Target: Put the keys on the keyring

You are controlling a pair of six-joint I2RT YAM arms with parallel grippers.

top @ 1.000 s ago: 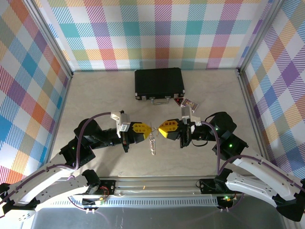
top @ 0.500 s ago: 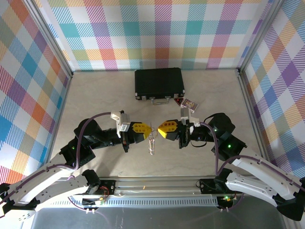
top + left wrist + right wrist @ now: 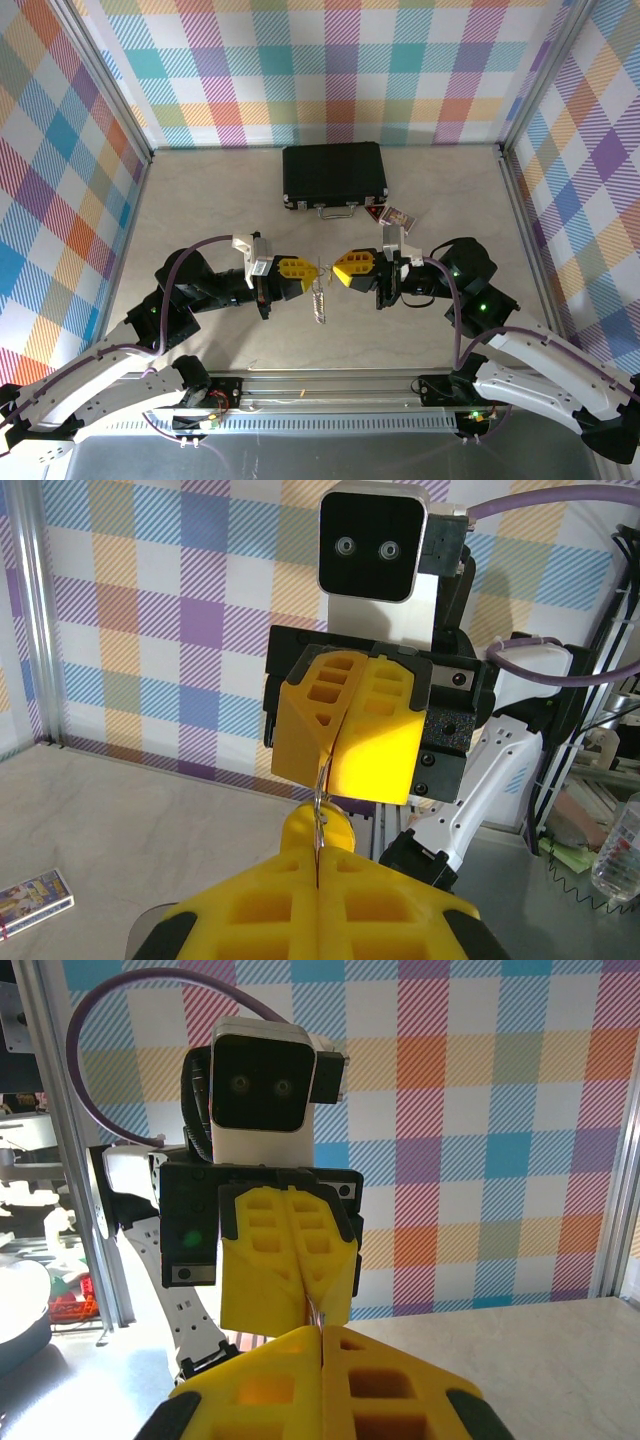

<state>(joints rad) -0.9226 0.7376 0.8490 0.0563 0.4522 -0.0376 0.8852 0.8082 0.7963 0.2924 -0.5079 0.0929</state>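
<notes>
Both my grippers hang above the table's middle, tip to tip. My left gripper (image 3: 313,269) and my right gripper (image 3: 336,270) are each shut on the thin silvery keyring (image 3: 319,298), and a ribbed silvery strip dangles below them. In the left wrist view the ring's wire (image 3: 319,799) runs from my left gripper (image 3: 320,858) up into the shut right gripper (image 3: 324,783). A key's yellow head (image 3: 338,832) sits on that wire just past my fingertips. The right wrist view has my right gripper (image 3: 322,1332) shut, almost touching the left gripper (image 3: 313,1311).
A black case (image 3: 334,177) lies shut at the back of the table. A small printed box (image 3: 395,215) lies to its right, also the small box (image 3: 30,892) on the table in the left wrist view. Plaid walls and metal posts enclose the table.
The dangling strip has turned a little and looks narrower. Both grippers stay shut, almost in the same place.
</notes>
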